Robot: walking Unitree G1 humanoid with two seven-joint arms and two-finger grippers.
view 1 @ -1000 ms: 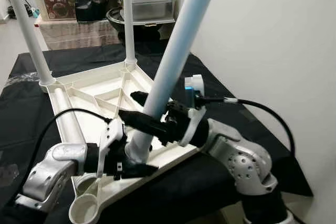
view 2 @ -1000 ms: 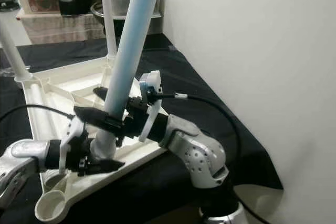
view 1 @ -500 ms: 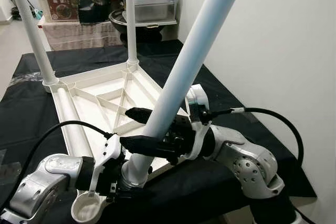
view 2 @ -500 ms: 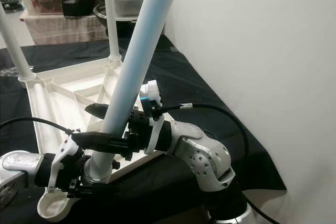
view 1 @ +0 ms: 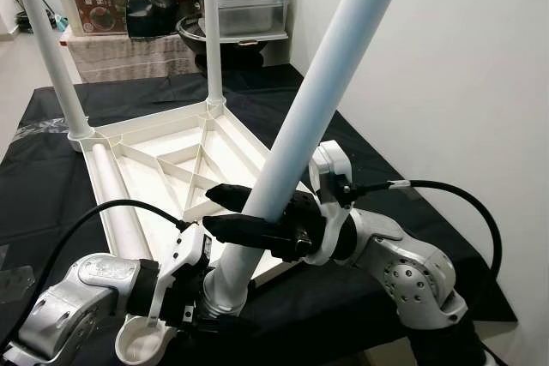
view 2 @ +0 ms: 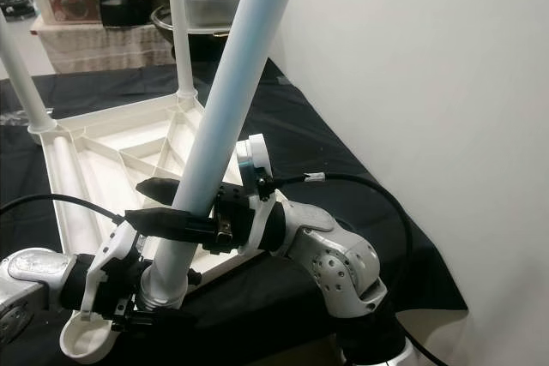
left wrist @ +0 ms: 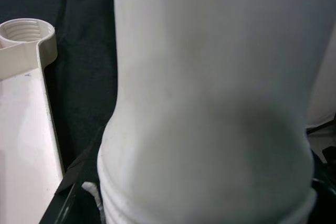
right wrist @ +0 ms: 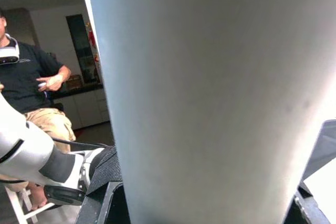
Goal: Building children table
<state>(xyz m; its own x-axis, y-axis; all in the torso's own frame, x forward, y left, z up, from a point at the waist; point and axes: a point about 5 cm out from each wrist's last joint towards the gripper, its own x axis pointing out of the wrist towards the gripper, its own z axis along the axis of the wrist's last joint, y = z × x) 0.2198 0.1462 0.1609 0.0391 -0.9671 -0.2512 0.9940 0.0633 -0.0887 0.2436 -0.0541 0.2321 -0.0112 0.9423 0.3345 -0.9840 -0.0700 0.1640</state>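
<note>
Long white plastic table leg (view 1: 317, 100) leans toward 1 o'clock. Right gripper (view 1: 238, 213) clamps its shaft; left gripper (view 1: 214, 310) holds its threaded base, steering toward upturned white tabletop's (view 1: 163, 147) 6 o'clock corner socket (view 1: 141, 345).

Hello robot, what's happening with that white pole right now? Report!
Both pincers clamped on tilted table leg: right pincer mid-shaft, left pincer at threaded base. Leg off the tabletop, beside empty corner socket. Two legs already standing.
</note>
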